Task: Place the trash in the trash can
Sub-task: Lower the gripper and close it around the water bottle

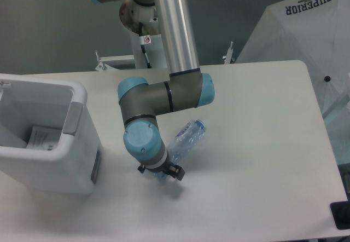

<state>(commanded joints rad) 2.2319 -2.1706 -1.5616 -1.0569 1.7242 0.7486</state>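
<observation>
A white table [262, 160] carries the trash can [49, 138] at its left end, with a white umbrella [306, 39] beyond the far right corner. One flat item, apparently the bag [42, 138], already lies inside the trash can; the crushed bottle [185, 139] remains on the table to the can's right, still to be moved. The gripper [160, 172] sits low over the bottle's base end, its jaws wide open, but the wrist hides the place between them, so grip cannot be determined.

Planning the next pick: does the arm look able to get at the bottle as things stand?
Probably yes. The end effector is already down at the bottle's lower end, and nothing else lies near it on the table.
</observation>
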